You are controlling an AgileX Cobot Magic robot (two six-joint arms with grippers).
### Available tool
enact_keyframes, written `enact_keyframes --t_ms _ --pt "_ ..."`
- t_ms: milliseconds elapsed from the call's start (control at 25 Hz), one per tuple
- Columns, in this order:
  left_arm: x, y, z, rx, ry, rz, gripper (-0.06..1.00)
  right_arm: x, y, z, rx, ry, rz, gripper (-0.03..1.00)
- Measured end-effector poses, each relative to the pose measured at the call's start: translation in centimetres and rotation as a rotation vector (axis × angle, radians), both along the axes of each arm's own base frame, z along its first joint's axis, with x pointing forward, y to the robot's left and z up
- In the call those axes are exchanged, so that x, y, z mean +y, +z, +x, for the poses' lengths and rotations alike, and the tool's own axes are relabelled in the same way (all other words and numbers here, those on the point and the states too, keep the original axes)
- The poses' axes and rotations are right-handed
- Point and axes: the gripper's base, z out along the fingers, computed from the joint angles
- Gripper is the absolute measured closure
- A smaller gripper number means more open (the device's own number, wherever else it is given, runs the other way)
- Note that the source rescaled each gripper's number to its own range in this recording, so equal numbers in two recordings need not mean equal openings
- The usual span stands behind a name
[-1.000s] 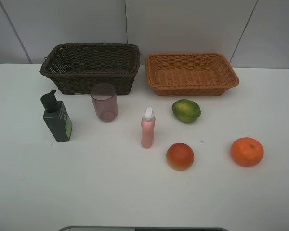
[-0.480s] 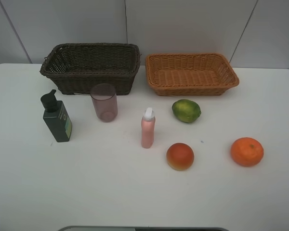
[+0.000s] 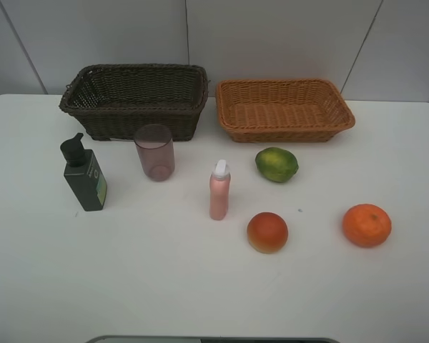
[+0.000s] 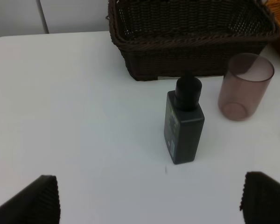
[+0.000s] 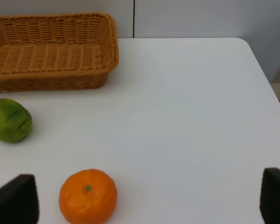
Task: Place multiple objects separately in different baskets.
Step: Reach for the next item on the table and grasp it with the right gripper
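Your left pincer [image 4: 149,200] hangs over the white counter [image 3: 164,286] with its fingers spread wide and nothing between them, facing the dark green pump bottle [image 3: 84,180]. That bottle stands upright at the left, in front of the deep dark brown basket [image 3: 143,121] at the back. The translucent pinkish-purple cup [image 3: 155,152] stands upright just before the same basket's front wall. Near the middle, the slim pink white-capped bottle [image 3: 219,191] stands upright, well apart from both baskets. The shallower light orange-brown basket [image 3: 286,133] sits just beside the dark one, with the green fruit [image 3: 277,164] near its front wall. The red-orange round fruit [image 3: 267,232] lies nearer you, and the orange [image 3: 367,225] lies farther right. All six objects rest on the counter outside the baskets. Your right pincer [image 5: 144,198] likewise stands wide apart, gripping nothing, with the orange just ahead of it.
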Motion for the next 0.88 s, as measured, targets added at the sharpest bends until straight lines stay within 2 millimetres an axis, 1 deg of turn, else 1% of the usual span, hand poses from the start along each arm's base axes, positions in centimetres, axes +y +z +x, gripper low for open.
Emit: enact_keyframes --t_ms 120,200,280,360,520,640,680,760,880 --pt "0.0 0.0 0.0 0.000 0.000 0.000 -0.05 0.0 0.0 0.0 0.000 0.000 0.000 -0.03" --pt "0.0 0.0 0.0 0.000 0.000 0.000 -0.05 0.0 0.0 0.4 0.026 0.000 0.001 -0.03" --pt "0.0 0.0 0.0 0.000 0.000 0.000 -0.05 -0.1 0.1 1.6 0.100 0.000 0.003 -0.03" --pt "0.0 0.0 0.0 0.001 0.000 0.000 -0.05 -0.1 0.8 3.0 0.172 0.000 0.006 -0.03" --pt "0.0 0.0 0.0 0.001 0.000 0.000 -0.05 -0.2 3.1 7.0 0.291 0.002 0.009 -0.03" --pt "0.0 0.0 0.0 0.001 0.000 0.000 -0.05 -0.2 4.8 10.5 0.311 0.021 0.005 -0.03" --pt "0.0 0.0 0.0 0.001 0.000 0.000 -0.05 0.3 5.0 12.8 0.348 0.061 0.012 -0.03" --pt "0.0 0.0 0.0 0.001 0.000 0.000 -0.05 1.1 4.8 14.7 0.388 0.118 0.007 -0.03" --pt "0.0 0.0 0.0 0.001 0.000 0.000 -0.05 3.4 3.9 17.4 0.448 0.244 -0.021 -0.03"
